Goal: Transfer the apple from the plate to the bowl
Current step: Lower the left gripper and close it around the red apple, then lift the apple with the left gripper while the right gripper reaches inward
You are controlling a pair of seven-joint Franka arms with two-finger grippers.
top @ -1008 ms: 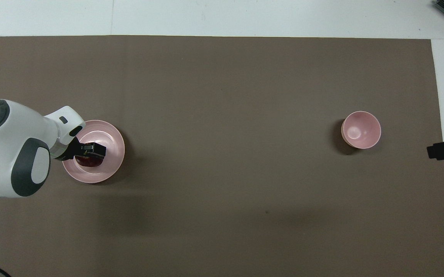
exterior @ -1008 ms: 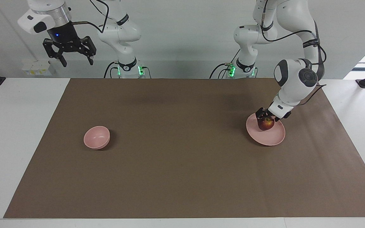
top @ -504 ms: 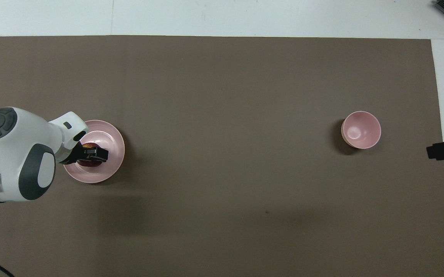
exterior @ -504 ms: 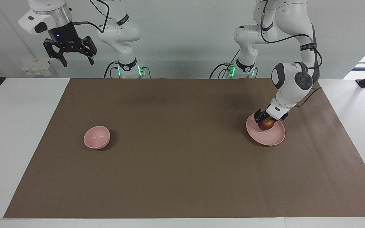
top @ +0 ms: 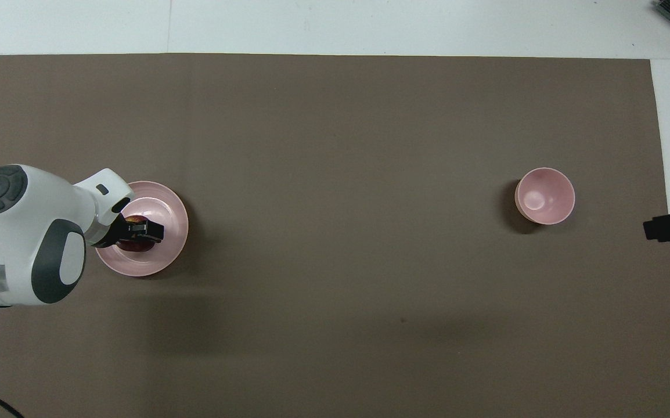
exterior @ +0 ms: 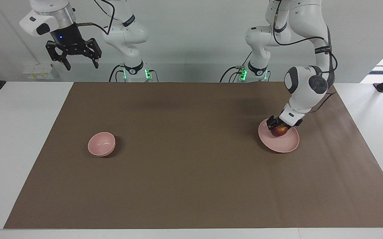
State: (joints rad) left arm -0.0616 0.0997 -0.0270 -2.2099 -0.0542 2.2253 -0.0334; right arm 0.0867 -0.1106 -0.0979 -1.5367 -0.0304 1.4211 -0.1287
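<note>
The apple (exterior: 279,130) sat on the plate (exterior: 286,144), on the part of it closer to the robots. It was dark red with a small yellow patch on top. The plate was flat, round and pale pink, and it lay on the brown mat (exterior: 191,172) toward the left arm's end of the table (exterior: 9,109). The left arm bent down low over the plate. The left gripper (exterior: 278,125) was down around the apple, with one black finger on each side of it. The fingers (top: 150,231) were still wide open around the apple, and they were not squeezing it. The apple was not up in the air; it rested on the plate. The bowl (exterior: 101,143) stood well apart from the plate, toward the right arm's end of the table. It was small, deep and pink, and there was nothing in it. The right arm waited up high. The right gripper (exterior: 80,63) hung in the air above the table's edge at its own end, and its fingers were spread wide apart, holding nothing.
</note>
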